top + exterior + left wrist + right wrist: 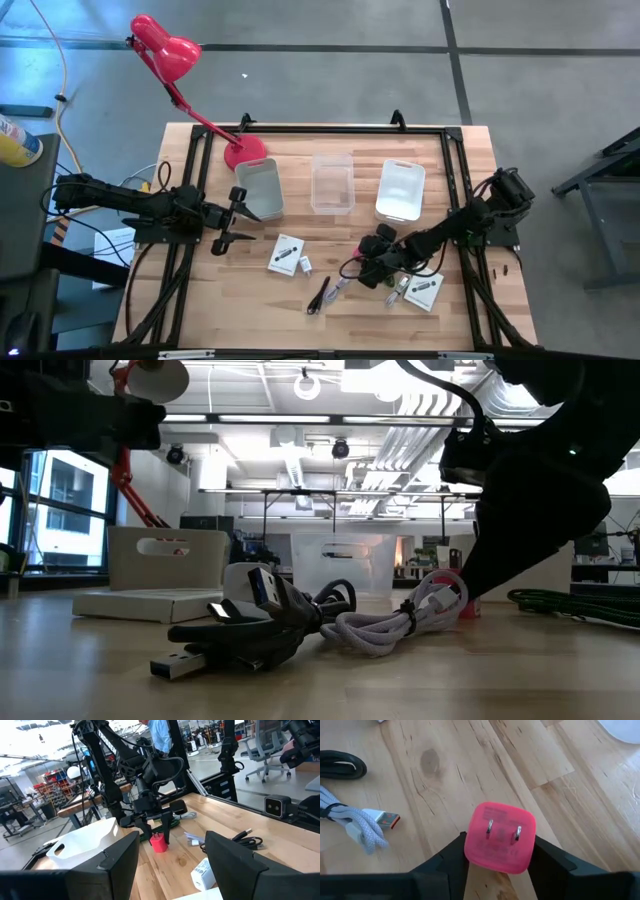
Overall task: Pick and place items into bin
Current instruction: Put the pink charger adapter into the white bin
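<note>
A small pink plug cube [500,837] with two metal prongs sits between the fingers of my right gripper [362,253], near the table's middle front. It also shows in the left wrist view [158,843]. My left gripper [237,216] is open and empty at the table's left, beside the grey bin [260,188]. Two white cards [286,254] [424,290] lie flat on the wood. A black cable [250,635] and a white braided cable [400,620] lie coiled near the front. A small white plug [305,266] lies by the left card. My right gripper pinches the pink cube by two opposite sides [470,845] between its two fingers. The fingers [145,827] point down at it, slanting in from the table's right. The pronged face looks back up at the wrist. I cannot tell whether the cube rests on the table or hangs just above it.
Three bins stand in a row at the far side: grey, clear [332,182] and white [401,188]. A red desk lamp [165,52] stands at the far left. A black frame [330,130] rims the table. Bare wood lies between the bins and the items.
</note>
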You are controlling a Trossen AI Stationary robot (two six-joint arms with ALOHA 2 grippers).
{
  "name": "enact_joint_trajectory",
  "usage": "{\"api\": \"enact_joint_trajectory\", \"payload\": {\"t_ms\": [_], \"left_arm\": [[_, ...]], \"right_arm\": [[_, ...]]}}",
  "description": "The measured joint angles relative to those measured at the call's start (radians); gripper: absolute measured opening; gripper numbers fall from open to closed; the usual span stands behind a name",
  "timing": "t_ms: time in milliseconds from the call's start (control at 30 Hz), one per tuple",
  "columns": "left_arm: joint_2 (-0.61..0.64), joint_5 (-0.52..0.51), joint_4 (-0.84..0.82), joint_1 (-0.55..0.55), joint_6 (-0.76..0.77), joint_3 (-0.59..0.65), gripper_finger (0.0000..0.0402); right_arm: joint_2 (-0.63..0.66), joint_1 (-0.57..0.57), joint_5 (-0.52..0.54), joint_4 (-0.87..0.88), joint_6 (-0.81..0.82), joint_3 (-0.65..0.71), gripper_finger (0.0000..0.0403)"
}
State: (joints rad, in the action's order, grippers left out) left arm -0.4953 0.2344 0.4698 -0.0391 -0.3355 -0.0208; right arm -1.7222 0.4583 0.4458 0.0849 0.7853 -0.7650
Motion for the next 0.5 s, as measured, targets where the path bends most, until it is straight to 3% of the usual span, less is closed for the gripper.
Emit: {"api": "enact_joint_trajectory", "payload": {"t_ms": [267, 500], "left_arm": [[0.0, 0.0, 0.0, 0.0, 0.0, 0.0, 0.0216], [0.0, 0.0, 0.0, 0.0, 0.0, 0.0, 0.0216]], "right_arm": [[0.0, 0.0, -0.006, 0.0, 0.001, 0.0, 0.0189], [0.0, 0.0, -0.005, 0.0, 0.0, 0.0, 0.0169]]}}
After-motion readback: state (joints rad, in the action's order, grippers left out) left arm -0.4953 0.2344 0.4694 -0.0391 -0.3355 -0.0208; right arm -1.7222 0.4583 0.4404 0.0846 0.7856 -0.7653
